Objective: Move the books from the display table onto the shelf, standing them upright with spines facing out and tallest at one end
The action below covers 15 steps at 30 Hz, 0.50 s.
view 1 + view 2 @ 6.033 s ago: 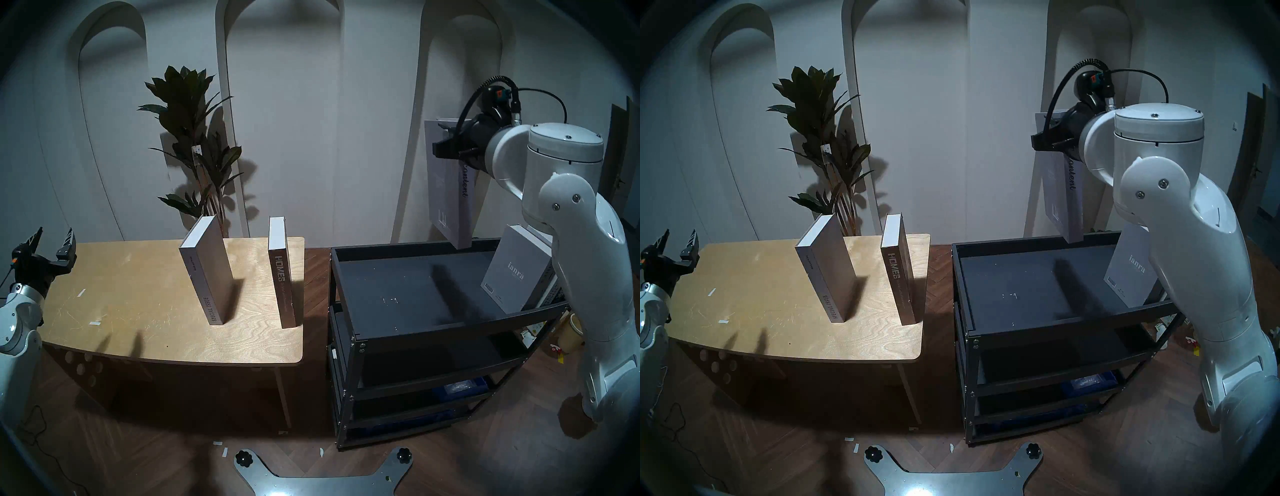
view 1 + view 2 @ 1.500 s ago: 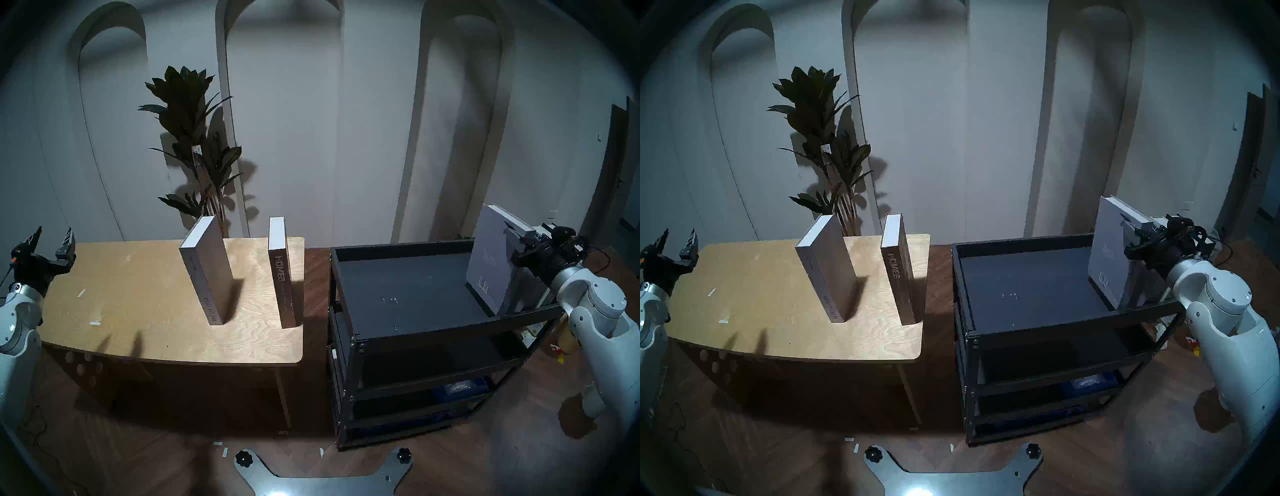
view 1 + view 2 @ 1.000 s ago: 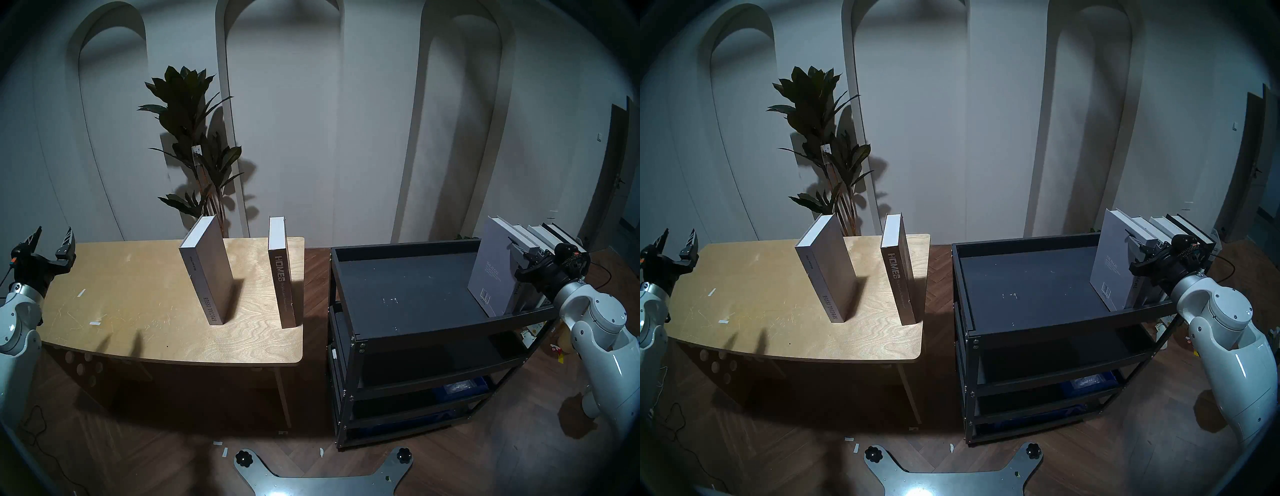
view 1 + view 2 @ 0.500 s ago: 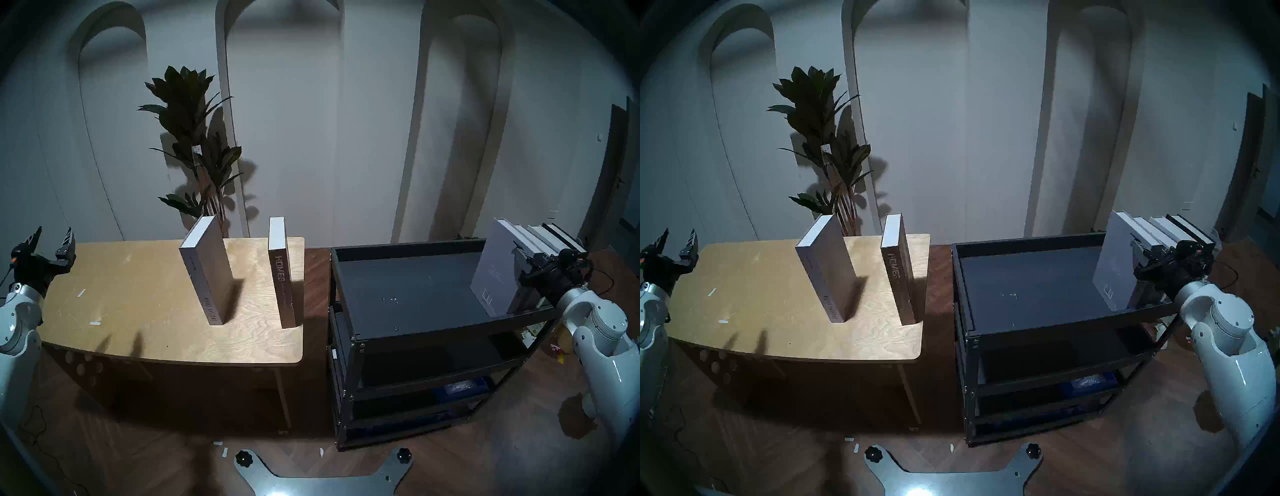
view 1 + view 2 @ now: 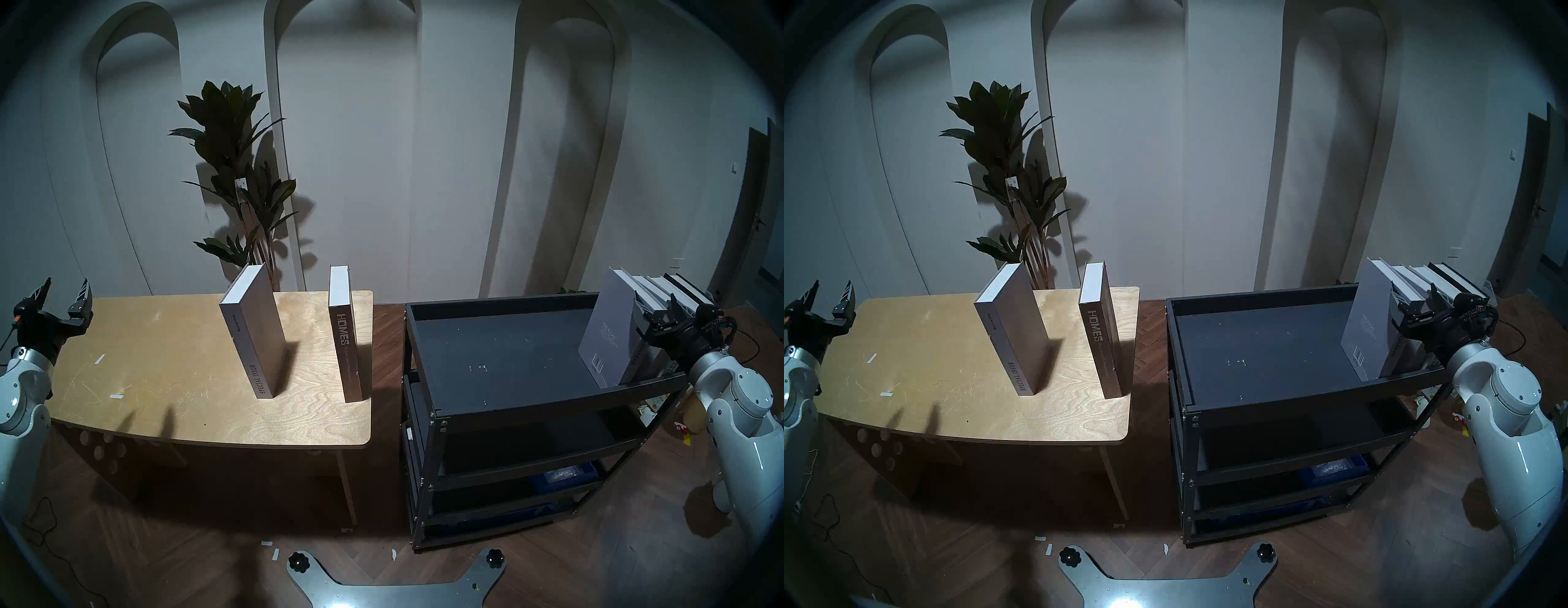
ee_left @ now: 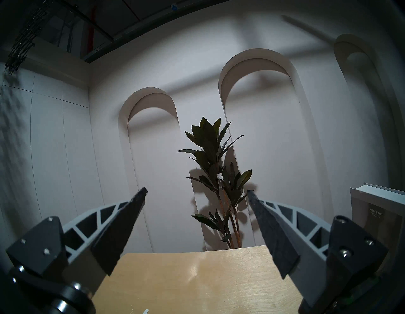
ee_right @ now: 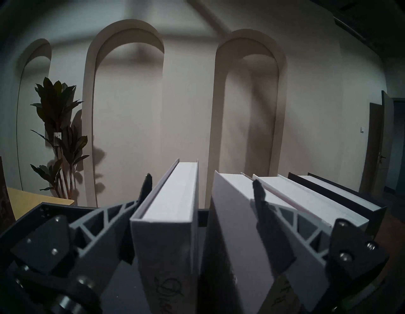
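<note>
Risk sits mostly at the right hand (image 5: 655,314), seen from the head's left eye at the shelf's (image 5: 530,409) right end with its fingers apart beside the pale grey book (image 5: 609,335) that stands upright on the top tray, the left-most of a row of four; that book is propped only by its leaning neighbours, so a finger dragging on it as the arm pulls out could, in my judgement, tip it left onto the open tray. The head's right eye shows the same: two books wait upright on the counter (image 5: 911,382) well to the left of this hand, the "SPECIAL ISSUE" book (image 5: 1015,335) and the "HOMES" book (image 5: 1100,335), the latter close to the counter's edge, where a clumsy approach might knock it off. The left wrist view has the left hand (image 6: 196,197) with fingers spread wide on nothing, over the counter's end, the books off to its right. The right wrist view shows the spread fingers straddling the grey book's spine, the left finger (image 7: 131,210) close by its cover and the right finger (image 7: 269,221) across the tilted neighbour book (image 7: 230,219); retreating at a slant could snag either one.
</note>
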Each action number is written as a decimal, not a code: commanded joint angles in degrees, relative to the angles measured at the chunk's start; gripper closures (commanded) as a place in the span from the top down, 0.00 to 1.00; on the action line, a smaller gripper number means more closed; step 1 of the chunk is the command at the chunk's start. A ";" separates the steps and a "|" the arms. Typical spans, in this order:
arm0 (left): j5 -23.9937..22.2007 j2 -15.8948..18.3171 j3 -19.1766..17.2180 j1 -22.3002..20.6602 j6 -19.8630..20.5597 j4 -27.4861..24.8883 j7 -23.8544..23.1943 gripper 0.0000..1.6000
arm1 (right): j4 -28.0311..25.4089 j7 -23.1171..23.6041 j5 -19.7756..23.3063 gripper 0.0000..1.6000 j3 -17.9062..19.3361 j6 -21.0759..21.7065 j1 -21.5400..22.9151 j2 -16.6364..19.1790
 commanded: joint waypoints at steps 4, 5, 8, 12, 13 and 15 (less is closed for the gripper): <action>0.06 0.38 -1.13 -0.28 -0.03 -0.43 -0.02 1.00 | -2.24 0.05 0.28 1.00 2.58 -0.27 0.02 -0.14; 0.06 0.38 -1.12 -0.28 -0.03 -0.43 -0.02 1.00 | -2.59 0.03 0.29 1.00 2.78 -0.23 -0.02 -0.15; 0.06 0.38 -1.12 -0.29 -0.03 -0.42 -0.02 1.00 | -3.35 -0.13 0.37 1.00 3.02 -0.12 0.03 -0.24; 0.06 0.38 -1.11 -0.30 -0.04 -0.42 -0.01 1.00 | -4.61 -0.70 1.06 1.00 3.44 0.26 0.53 -0.38; 0.06 0.38 -1.10 -0.30 -0.04 -0.41 -0.01 1.00 | -4.93 -0.92 1.23 1.00 3.56 0.27 0.67 -0.46; 0.07 0.37 -1.10 -0.31 -0.04 -0.41 -0.02 1.00 | -5.63 -1.49 1.83 1.00 3.70 0.43 0.97 -0.84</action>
